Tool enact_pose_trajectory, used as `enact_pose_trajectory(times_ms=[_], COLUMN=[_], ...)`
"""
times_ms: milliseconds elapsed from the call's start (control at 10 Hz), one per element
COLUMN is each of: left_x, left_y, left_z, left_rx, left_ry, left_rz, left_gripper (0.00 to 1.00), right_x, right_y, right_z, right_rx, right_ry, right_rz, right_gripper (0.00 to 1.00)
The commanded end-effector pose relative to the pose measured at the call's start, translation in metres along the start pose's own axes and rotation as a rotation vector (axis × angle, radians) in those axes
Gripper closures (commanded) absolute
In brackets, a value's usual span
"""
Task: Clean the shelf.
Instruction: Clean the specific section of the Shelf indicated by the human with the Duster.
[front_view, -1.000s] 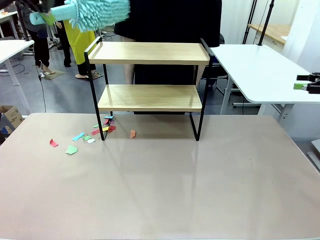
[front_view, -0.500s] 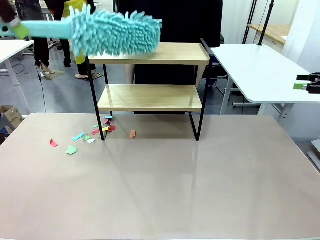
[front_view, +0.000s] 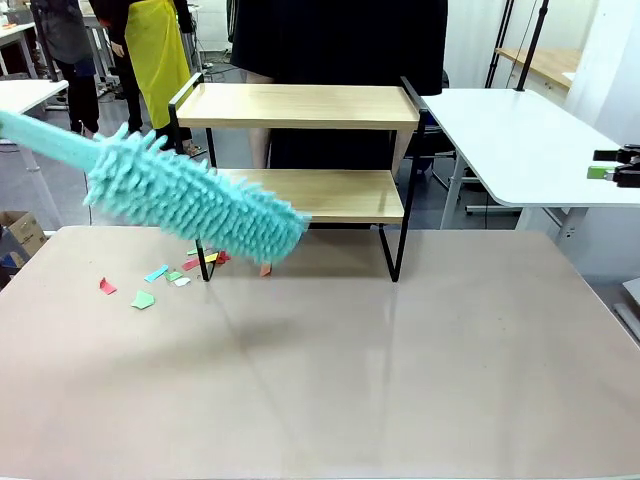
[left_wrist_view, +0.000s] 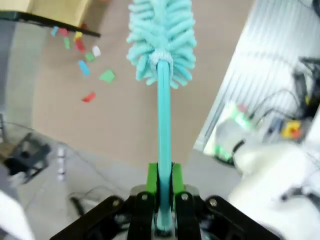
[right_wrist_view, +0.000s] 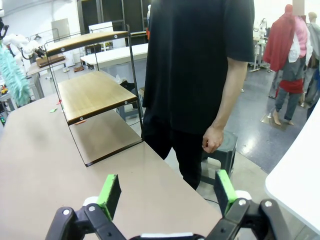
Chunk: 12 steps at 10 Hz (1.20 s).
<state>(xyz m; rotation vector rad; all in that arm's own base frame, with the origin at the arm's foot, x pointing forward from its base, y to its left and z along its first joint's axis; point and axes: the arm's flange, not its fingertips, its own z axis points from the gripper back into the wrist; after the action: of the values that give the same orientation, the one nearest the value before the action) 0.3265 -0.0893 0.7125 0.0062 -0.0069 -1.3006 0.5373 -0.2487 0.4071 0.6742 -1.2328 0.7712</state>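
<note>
I'm seeing the left gripper (left_wrist_view: 159, 176) pinching the turquoise plastic handle of a fluffy turquoise microfibre duster (front_view: 195, 205), green pads pressed flat on both sides of the stick. The duster head is hanging tilted in front of the lower left corner of the small two-tier wooden shelf on a thin black metal frame (front_view: 300, 165) (contact with the board: can't tell). The shelf is standing at the far edge of the beige table (front_view: 320, 380), its boards looking bare. Coloured paper scraps (front_view: 160, 275) are lying on the table by the shelf's left legs. The right gripper (right_wrist_view: 165, 192) is sitting spread wide, holding nothing, facing a person in a black shirt (right_wrist_view: 200, 65) standing beside the shelf.
</note>
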Motion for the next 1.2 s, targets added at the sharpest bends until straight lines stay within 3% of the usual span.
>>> enact_pose_trajectory(times_ms=[0, 300, 500, 700, 800, 900, 1100], left_x=[0.0, -0.009, -0.026, -0.037, -0.032, -0.025, -0.025], left_y=[-0.002, 0.0, 0.004, 0.003, 0.011, 0.005, 0.005], left_z=[0.0, -0.028, -0.052, -0.063, -0.064, -0.061, -0.061], left_rx=[0.043, 0.065, 0.052, 0.016, 0.094, 0.003, 0.003], left_ry=[0.126, 0.297, 0.35, 0.356, 0.315, 0.36, 0.36], left_rz=[-0.161, -0.319, -0.391, -0.394, -0.326, -0.379, -0.379], left_gripper=[0.86, 0.86, 0.86, 0.86, 0.86, 0.86, 0.86], right_x=[0.002, 0.002, 0.002, 0.002, 0.002, 0.002, 0.002], right_y=[0.001, 0.001, 0.001, 0.001, 0.001, 0.001, 0.001], right_z=[0.0, 0.0, 0.0, 0.0, 0.0, 0.0, 0.0], right_rx=[0.0, 0.0, 0.0, 0.0, 0.0, 0.0, 0.0], right_ry=[0.001, 0.001, 0.001, 0.001, 0.001, 0.001, 0.001], right_rz=[0.004, 0.004, 0.004, 0.004, 0.004, 0.004, 0.004], right_gripper=[0.0, 0.0, 0.0, 0.0, 0.0, 0.0, 0.0])
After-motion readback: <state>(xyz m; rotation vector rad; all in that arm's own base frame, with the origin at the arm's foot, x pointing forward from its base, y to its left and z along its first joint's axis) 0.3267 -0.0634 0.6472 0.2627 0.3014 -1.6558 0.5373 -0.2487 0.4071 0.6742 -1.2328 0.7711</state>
